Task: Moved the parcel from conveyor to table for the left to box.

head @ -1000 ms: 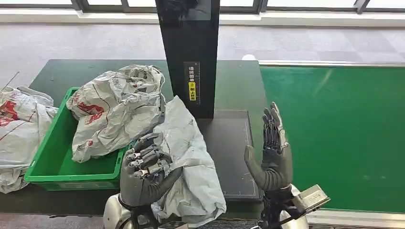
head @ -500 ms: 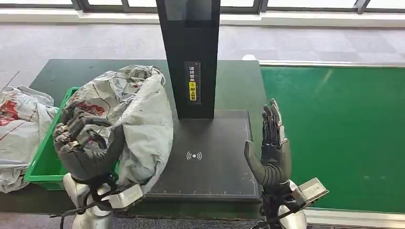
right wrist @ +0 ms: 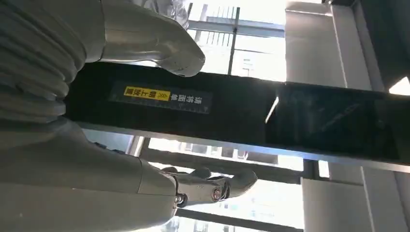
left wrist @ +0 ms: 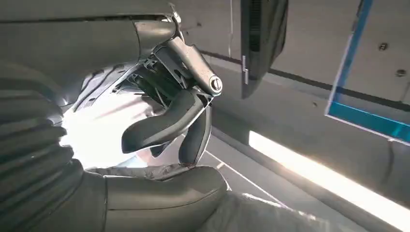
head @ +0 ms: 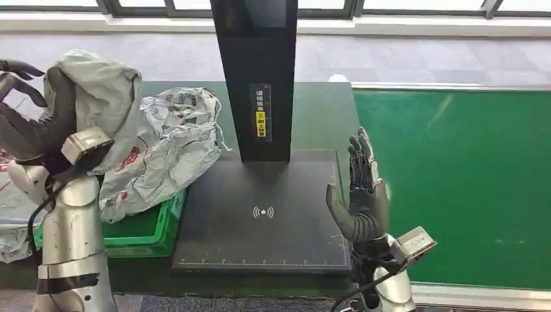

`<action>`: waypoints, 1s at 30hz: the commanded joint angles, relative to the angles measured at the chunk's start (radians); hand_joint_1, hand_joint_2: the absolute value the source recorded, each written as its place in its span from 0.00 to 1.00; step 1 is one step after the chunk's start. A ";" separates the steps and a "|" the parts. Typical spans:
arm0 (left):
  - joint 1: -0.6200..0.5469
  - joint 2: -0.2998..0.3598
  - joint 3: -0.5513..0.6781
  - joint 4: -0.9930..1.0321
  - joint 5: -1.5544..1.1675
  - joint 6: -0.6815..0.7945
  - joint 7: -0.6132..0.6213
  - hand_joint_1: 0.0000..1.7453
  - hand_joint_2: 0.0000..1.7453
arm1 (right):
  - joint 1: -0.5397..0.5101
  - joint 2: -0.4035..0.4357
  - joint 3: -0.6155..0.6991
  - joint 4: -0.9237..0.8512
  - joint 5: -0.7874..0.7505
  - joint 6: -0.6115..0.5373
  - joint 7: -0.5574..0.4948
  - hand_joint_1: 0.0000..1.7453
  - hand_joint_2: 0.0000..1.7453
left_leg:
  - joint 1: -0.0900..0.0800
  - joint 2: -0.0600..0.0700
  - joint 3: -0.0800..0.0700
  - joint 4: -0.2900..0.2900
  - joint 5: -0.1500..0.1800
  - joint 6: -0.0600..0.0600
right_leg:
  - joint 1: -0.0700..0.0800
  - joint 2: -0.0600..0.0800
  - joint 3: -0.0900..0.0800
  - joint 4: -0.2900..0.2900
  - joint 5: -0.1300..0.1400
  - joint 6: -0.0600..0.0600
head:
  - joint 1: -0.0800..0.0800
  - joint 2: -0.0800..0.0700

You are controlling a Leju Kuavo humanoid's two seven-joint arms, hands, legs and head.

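Observation:
My left hand (head: 29,114) is raised at the far left and holds a crumpled grey parcel (head: 97,97), which hangs above the left end of the green box (head: 140,224). In the left wrist view the parcel (left wrist: 101,130) shows dull grey under the thumb. A second grey parcel (head: 172,143) with red print lies in the box and bulges over its rim. My right hand (head: 360,195) stands upright and open, holding nothing, at the right edge of the black scanner plate (head: 263,221). The right hand's fingers (right wrist: 212,186) are straight.
A black scanner post (head: 260,78) with a yellow label (right wrist: 164,99) rises from the plate. The green conveyor (head: 455,188) runs along the right. More grey parcels (head: 10,218) lie on the table left of the box. Grey floor lies beyond.
My left arm has swung the grey parcel off the scanner plate, leftward and upward over the box. The right hand has barely shifted.

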 commanded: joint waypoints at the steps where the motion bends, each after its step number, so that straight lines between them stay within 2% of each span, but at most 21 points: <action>1: -0.142 0.056 0.086 0.195 -0.032 0.000 0.032 1.00 1.00 | -0.046 -0.014 0.023 0.088 -0.004 0.005 0.001 0.00 1.00 | 0.000 0.001 0.001 -0.001 0.000 0.000 | 0.001 0.002 0.000 -0.001 0.001 -0.001 | 0.000 0.000; 3: -0.193 0.080 0.093 0.267 -0.104 -0.018 0.078 1.00 1.00 | -0.049 -0.010 0.020 0.092 -0.009 0.014 0.001 0.00 1.00 | 0.001 0.001 0.000 -0.001 0.001 0.000 | 0.001 0.001 0.001 -0.002 0.001 0.000 | 0.000 0.000; 12: -0.193 0.080 0.093 0.267 -0.104 -0.018 0.078 1.00 1.00 | -0.049 -0.010 0.020 0.092 -0.009 0.014 0.001 0.00 1.00 | 0.001 0.000 -0.001 0.000 0.000 0.000 | 0.001 0.000 0.000 0.000 0.001 0.000 | 0.000 0.000; 17: -0.200 0.079 0.076 0.385 -0.218 -0.036 0.115 1.00 1.00 | -0.041 -0.007 0.020 0.097 0.001 0.018 0.001 0.00 1.00 | 0.001 0.000 0.000 -0.001 0.001 0.000 | 0.001 0.000 0.000 -0.001 0.001 -0.001 | 0.000 0.000; 19: -0.180 0.069 0.042 0.449 -0.349 -0.071 0.161 1.00 1.00 | -0.030 -0.008 0.021 0.087 0.005 0.018 0.001 0.00 1.00 | 0.001 0.000 0.000 -0.001 0.001 0.000 | 0.001 0.000 0.001 -0.002 0.001 -0.001 | 0.000 0.000; 22: -0.128 0.016 -0.041 0.591 -0.608 -0.151 0.287 1.00 1.00 | -0.004 -0.009 0.010 0.057 0.018 0.014 0.001 0.00 1.00 | 0.000 -0.002 0.002 -0.003 0.002 0.000 | 0.000 -0.002 0.003 -0.003 0.001 0.000 | 0.000 0.000; 25: -0.104 -0.036 -0.125 0.825 -0.762 -0.233 0.362 1.00 1.00 | 0.026 -0.018 -0.007 0.030 0.030 0.019 0.001 0.00 1.00 | -0.001 -0.010 0.005 -0.007 0.004 0.001 | -0.001 -0.010 0.007 -0.007 0.001 0.000 | 0.000 0.000; 26: -0.095 -0.047 -0.163 0.911 -0.773 -0.295 0.365 1.00 1.00 | 0.039 -0.021 -0.011 0.017 0.033 0.016 0.001 0.00 1.00 | -0.001 -0.006 0.004 -0.004 0.002 0.001 | -0.001 -0.006 0.005 -0.004 0.000 0.000 | 0.000 0.000; 28: -0.066 -0.081 -0.155 1.007 -0.748 -0.165 0.357 1.00 1.00 | 0.053 -0.028 -0.006 0.004 0.027 0.009 0.001 0.00 1.00 | -0.003 -0.009 0.006 -0.005 0.002 0.001 | -0.003 -0.008 0.008 -0.004 -0.001 0.001 | 0.000 0.000; 29: -0.066 -0.088 -0.144 1.022 -0.725 -0.117 0.351 0.22 1.00 | 0.056 -0.030 -0.003 0.003 0.028 0.004 0.001 0.00 1.00 | -0.003 -0.008 0.006 -0.005 0.002 0.001 | -0.003 -0.007 0.007 -0.005 -0.001 0.001 | 0.000 0.000; 30: -0.060 -0.104 -0.109 1.006 -0.639 -0.061 0.288 0.00 1.00 | 0.059 -0.028 0.000 0.003 0.032 -0.004 0.001 0.00 1.00 | -0.002 -0.006 0.005 -0.005 0.002 0.001 | -0.002 -0.006 0.005 -0.005 0.000 0.001 | 0.000 0.000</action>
